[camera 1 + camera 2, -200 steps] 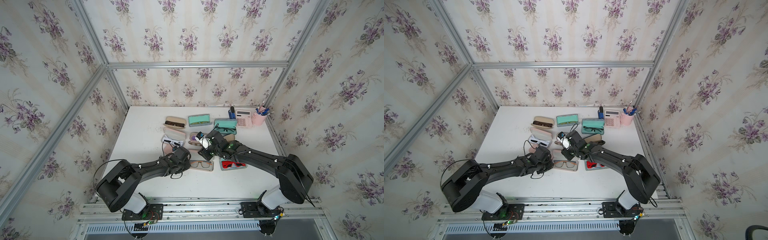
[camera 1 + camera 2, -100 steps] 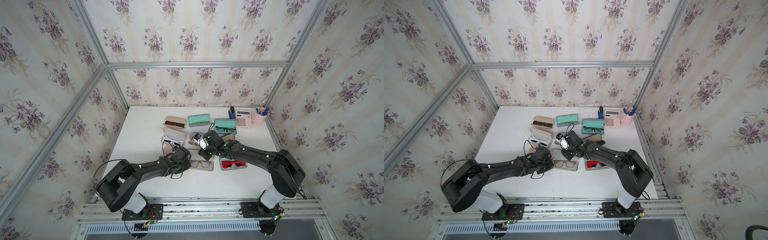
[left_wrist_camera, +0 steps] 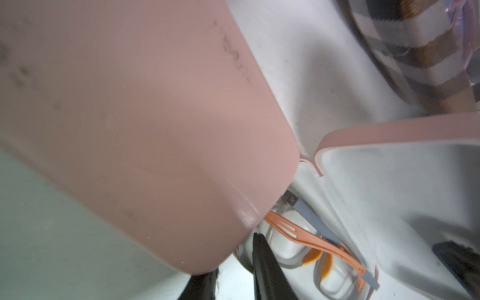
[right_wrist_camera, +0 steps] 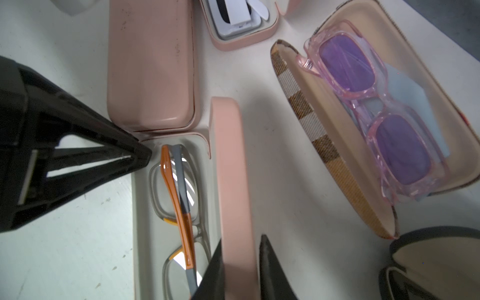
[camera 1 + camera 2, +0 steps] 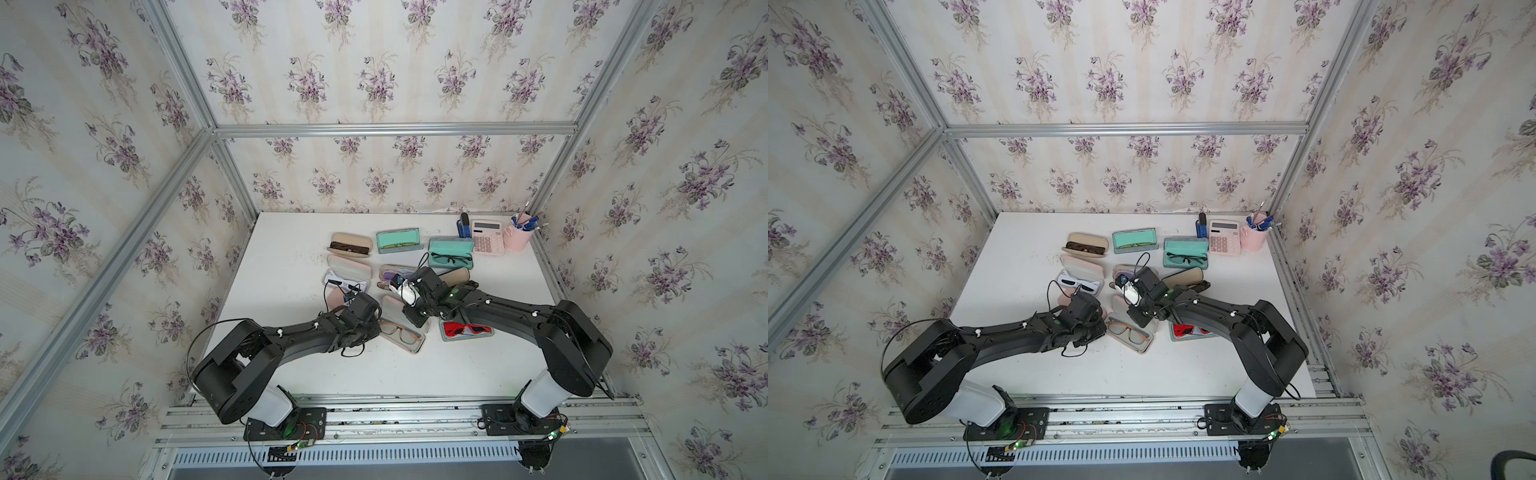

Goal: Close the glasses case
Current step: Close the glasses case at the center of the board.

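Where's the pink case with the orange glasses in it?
In a top view the open pink case lies near the middle of the table, just left of the red sunglasses.

Robot lab cell: aluminium frame (image 5: 395,129), floral wallpaper panels (image 5: 374,62), white table (image 5: 282,249), arm bases (image 5: 282,428) bolted to rail (image 5: 395,415).

Glasses case (image 4: 233,168): pale pink hard shell, grey-white lining. Lies open near front-centre of white table (image 5: 291,365). Lid stands roughly upright along tray's long side. Folded orange-and-grey glasses (image 4: 181,197) inside
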Action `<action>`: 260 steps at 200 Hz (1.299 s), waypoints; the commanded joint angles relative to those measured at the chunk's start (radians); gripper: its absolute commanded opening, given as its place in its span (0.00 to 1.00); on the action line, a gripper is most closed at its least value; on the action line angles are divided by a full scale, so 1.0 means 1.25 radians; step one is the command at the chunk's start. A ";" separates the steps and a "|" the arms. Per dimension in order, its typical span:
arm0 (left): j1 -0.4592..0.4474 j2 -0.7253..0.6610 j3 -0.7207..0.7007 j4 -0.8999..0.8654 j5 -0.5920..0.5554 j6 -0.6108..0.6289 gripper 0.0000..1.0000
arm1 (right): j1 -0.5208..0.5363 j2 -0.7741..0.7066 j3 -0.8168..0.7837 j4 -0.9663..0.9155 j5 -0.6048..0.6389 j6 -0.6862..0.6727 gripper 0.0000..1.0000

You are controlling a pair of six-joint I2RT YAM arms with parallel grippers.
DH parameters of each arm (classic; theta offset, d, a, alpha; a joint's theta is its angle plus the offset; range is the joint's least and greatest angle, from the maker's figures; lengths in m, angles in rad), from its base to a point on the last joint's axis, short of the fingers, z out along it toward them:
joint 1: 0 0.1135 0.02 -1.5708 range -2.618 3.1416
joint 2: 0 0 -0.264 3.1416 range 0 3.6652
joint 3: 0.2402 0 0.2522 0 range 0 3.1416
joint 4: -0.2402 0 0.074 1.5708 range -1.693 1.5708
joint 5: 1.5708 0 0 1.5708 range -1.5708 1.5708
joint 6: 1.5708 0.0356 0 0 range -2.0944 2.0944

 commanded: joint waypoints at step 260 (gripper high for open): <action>-0.044 0.004 0.021 -0.113 -0.038 -0.053 0.00 | 0.037 0.008 -0.026 0.117 0.144 0.012 0.05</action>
